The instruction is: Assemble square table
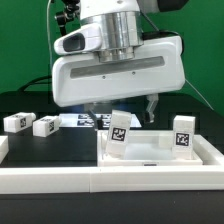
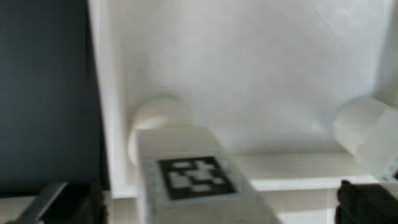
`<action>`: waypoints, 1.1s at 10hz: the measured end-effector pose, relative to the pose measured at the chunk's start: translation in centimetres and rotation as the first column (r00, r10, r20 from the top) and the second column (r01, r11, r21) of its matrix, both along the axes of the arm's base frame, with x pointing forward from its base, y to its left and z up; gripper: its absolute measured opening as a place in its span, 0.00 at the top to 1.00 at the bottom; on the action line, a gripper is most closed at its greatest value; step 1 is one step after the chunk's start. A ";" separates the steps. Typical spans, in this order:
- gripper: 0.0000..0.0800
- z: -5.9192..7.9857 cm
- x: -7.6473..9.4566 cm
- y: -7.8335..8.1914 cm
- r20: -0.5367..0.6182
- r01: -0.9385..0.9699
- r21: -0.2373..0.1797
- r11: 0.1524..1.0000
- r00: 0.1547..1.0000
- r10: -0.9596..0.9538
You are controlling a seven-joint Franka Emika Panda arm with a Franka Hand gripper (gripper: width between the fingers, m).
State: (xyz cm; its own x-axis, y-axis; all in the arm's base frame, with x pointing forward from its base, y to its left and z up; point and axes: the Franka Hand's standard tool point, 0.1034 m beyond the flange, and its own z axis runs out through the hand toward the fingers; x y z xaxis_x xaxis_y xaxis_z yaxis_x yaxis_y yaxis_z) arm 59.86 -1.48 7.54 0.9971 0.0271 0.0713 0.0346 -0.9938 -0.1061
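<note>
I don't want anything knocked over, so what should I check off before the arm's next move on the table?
1. Gripper open: ok, jaws spread wide.
2. Nothing held: ok. In the wrist view the fingers show gaps on both sides of the tagged leg.
3. Two legs upright on the square tabletop: no, the tagged leg leans. The upright leg is toward the exterior view's right.
4. Both legs fully seated: no, not the tagged one.
5. Spare parts out of the way: ok. One loose leg and its neighbour leg lie on the black surface at the exterior view's left.
</note>
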 end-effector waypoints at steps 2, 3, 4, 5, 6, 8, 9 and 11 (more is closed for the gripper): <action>0.19 0.7 0.7 -0.9 0.002 -0.026 -0.031 0.999 1.000 0.026; 0.19 0.8 0.8 -0.6 0.003 -0.025 -0.032 0.999 1.000 0.026; 0.19 0.8 0.8 -0.5 0.003 -0.026 -0.031 0.999 1.000 0.027; 0.19 0.8 0.8 -0.5 0.003 -0.029 -0.031 0.999 1.000 0.029; 0.19 0.7 0.8 -0.7 0.003 -0.030 -0.031 0.999 1.000 0.030; 0.22 0.5 0.7 -0.8 0.002 -0.031 -0.032 0.999 1.000 0.031; 0.45 0.5 0.7 -0.8 0.002 -0.031 -0.032 0.999 1.000 0.031; 0.64 0.5 0.7 -0.8 0.002 -0.032 -0.031 0.999 0.999 0.032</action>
